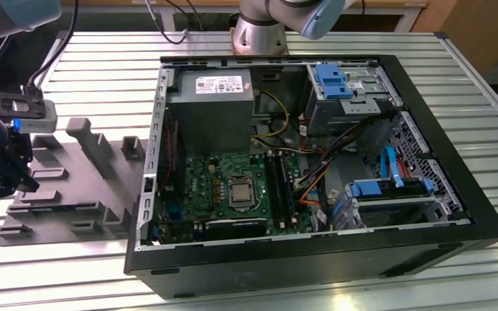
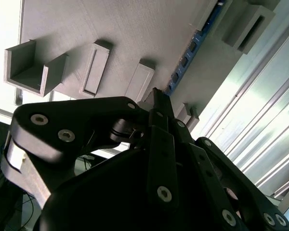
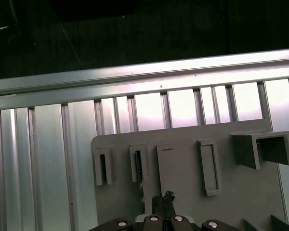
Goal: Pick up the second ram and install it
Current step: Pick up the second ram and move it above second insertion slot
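My fingers (image 2: 157, 103) are pressed together, with nothing I can make out between them. They hang over the grey holder (image 2: 135, 38) on the slatted table (image 1: 102, 58), at the exterior view's left of the open case (image 1: 318, 259). The ram (image 2: 188, 57), blue with dark chips, stands on its long edge in the holder. Its long axis runs from just beside my fingertips away along the plate. The white label (image 1: 218, 84) inside the case is too small to read.
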Available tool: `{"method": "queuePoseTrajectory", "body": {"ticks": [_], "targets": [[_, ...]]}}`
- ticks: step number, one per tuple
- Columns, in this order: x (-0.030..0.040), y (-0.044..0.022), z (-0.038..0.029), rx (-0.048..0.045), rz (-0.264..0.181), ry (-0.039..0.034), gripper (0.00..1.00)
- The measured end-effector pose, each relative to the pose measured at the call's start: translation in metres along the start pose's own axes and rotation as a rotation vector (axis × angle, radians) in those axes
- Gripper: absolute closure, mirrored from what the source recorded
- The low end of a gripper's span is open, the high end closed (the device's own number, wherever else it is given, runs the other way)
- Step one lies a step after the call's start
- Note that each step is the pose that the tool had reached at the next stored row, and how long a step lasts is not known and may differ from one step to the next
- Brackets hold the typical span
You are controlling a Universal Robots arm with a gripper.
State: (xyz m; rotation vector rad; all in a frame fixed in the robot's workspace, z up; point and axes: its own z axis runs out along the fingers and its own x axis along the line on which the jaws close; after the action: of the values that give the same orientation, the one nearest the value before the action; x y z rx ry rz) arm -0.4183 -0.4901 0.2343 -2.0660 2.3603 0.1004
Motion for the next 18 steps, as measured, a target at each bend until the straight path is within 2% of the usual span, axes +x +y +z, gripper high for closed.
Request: {"method": "queuePoseTrajectory", "body": {"ticks": [18], "targets": [[0.0026,-0.0043,0.0021,0.0000,0.000,0.0000,0.89]]}}
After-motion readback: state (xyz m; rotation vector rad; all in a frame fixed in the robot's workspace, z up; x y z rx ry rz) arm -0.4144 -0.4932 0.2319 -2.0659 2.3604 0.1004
